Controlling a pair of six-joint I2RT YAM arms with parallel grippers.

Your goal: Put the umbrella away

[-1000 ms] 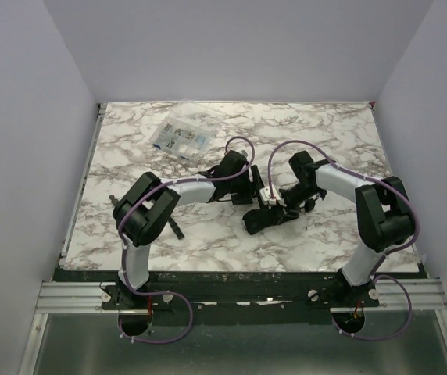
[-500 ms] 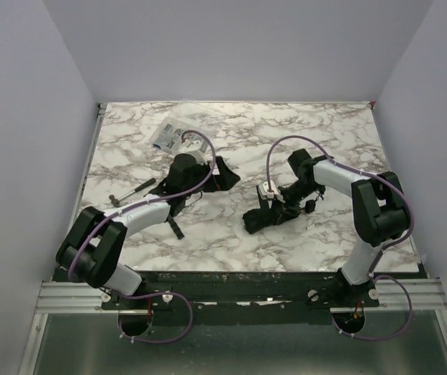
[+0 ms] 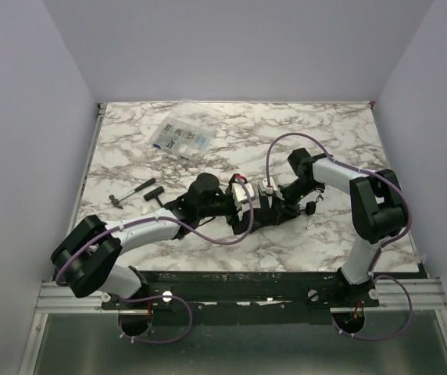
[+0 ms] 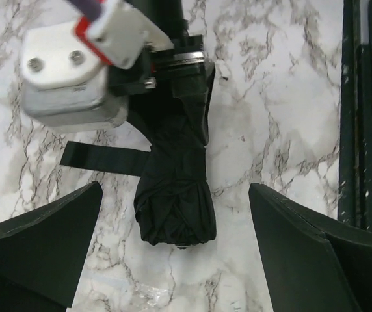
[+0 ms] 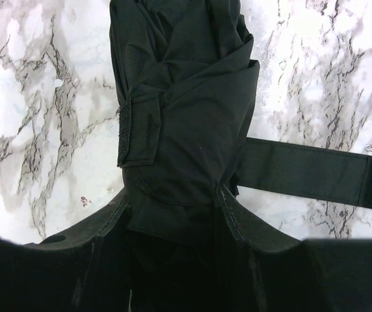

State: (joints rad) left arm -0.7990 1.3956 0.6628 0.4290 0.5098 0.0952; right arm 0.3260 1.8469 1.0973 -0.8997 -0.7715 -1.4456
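Swung in from just up and left, left hand (image 4: 174,186) now spread wide either side of the umbrella (image 4: 173,218) end. Opposite end pinched in right hand (image 5: 173,201), flat on desk (image 3: 325,133). Folded already; strap (image 5: 309,172) loose, probably fastening left.

Soft, even overhead light, pale marble counter (image 3: 325,133) bright without glare, shadows faint and diffuse, top view sharp, left wrist view's near jaws dark and out of focus, black umbrella (image 5: 179,97) fabric underexposed, folds still clearly readable in right wrist view
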